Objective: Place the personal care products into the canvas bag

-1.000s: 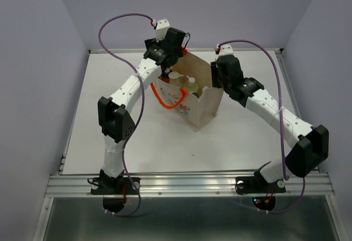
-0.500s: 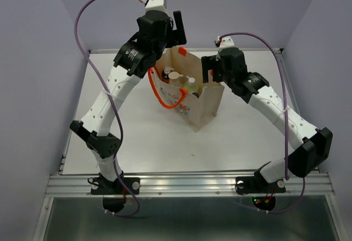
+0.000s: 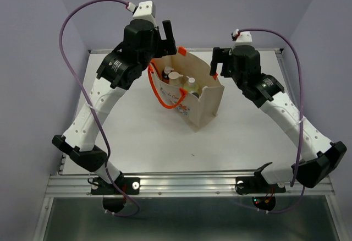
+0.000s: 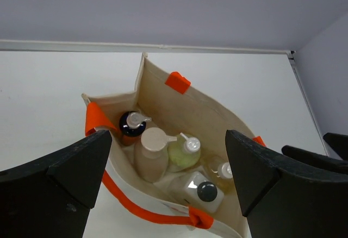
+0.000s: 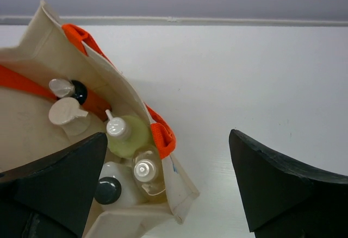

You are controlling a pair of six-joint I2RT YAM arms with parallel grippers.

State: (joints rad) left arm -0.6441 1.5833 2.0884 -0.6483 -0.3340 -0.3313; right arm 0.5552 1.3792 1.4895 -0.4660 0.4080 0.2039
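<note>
The canvas bag (image 3: 202,102) stands upright and open mid-table, its floral print facing front. Five personal care products stand inside it: the orange bottle with a dark blue cap (image 4: 132,125), the tan-brown one (image 4: 151,152), the pale green one (image 4: 184,151), the amber one (image 4: 220,170) and the whitish one with a dark cap (image 4: 202,192). My left gripper (image 3: 170,36) hovers open and empty above the bag's far left rim. Over the bag's right rim hangs my right gripper (image 3: 215,63), also open and empty. The right wrist view shows the pale green bottle (image 5: 128,135) and the amber bottle (image 5: 145,171) below.
One orange handle (image 3: 165,99) droops over the bag's left front side. The white table (image 3: 126,136) ends at a purple back wall and side walls. An aluminium rail (image 3: 187,185) runs along the near edge by the arm bases.
Both arms have lifted up and away from the bag's rim. The right gripper's jaws have spread wide. The bag and bottles stayed put.
</note>
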